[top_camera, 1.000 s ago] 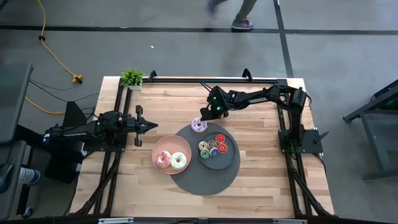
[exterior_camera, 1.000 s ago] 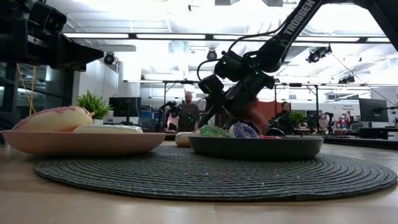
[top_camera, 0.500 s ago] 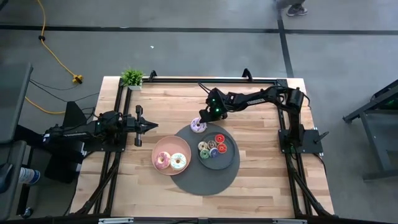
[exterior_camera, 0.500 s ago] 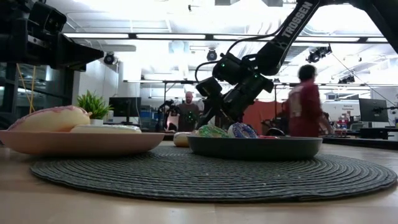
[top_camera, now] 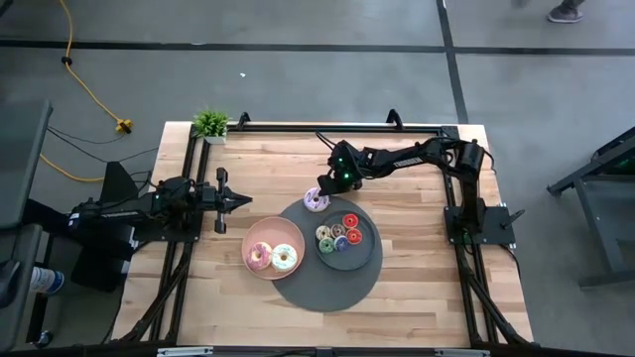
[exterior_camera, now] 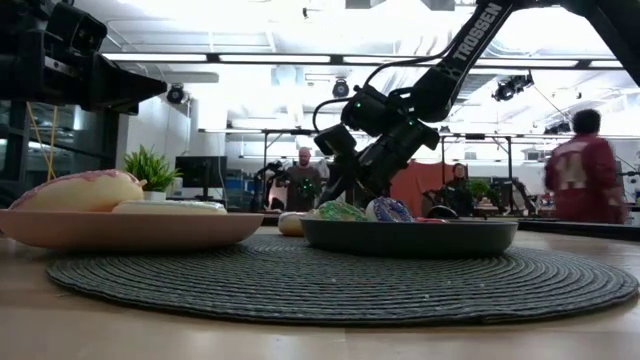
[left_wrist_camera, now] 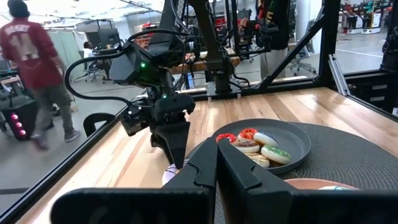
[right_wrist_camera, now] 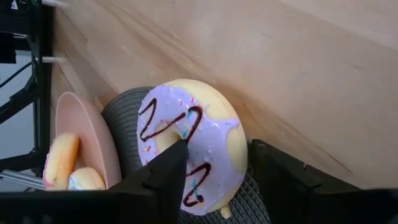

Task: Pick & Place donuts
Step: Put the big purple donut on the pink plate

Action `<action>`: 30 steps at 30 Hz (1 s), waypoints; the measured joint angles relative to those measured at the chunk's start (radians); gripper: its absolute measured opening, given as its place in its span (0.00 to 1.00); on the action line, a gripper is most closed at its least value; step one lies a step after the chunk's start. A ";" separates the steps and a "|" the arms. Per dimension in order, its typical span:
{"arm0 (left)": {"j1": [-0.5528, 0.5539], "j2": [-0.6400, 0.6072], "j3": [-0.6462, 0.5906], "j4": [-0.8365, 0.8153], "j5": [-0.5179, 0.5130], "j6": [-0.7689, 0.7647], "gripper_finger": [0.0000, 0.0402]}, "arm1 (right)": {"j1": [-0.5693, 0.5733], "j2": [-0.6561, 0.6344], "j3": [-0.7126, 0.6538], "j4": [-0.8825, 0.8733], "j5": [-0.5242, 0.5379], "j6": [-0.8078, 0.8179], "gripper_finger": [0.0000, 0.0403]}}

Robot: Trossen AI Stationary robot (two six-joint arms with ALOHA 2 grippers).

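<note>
Waiting at the table's left edge, the left gripper is pinched shut on nothing, well apart from the work. Rightward, the lilac-iced donut lies flat at the far edge of the round mat. Directly above it, the right gripper, clearly the nearer, straddles its ring, one finger over the hole, jaws moderately wide, not yet gripping.

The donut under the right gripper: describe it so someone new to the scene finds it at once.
Start at the round dark mat mid-table. On its far edge, beyond the grey plate of tiny donuts, lies one large donut, the right gripper straddling it. Unlike the two on the pink plate, it has lilac icing with dark squiggles and sits on no plate.
</note>
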 joint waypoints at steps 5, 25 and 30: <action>0.000 0.000 0.000 0.000 0.000 0.000 0.00 | 0.000 0.000 0.000 0.003 0.000 -0.009 0.36; 0.000 0.000 0.000 0.000 0.000 0.000 0.00 | -0.002 -0.023 0.002 0.059 -0.028 -0.001 0.22; 0.000 0.000 0.000 0.000 0.000 0.000 0.00 | -0.001 -0.059 0.003 0.095 -0.063 0.012 0.22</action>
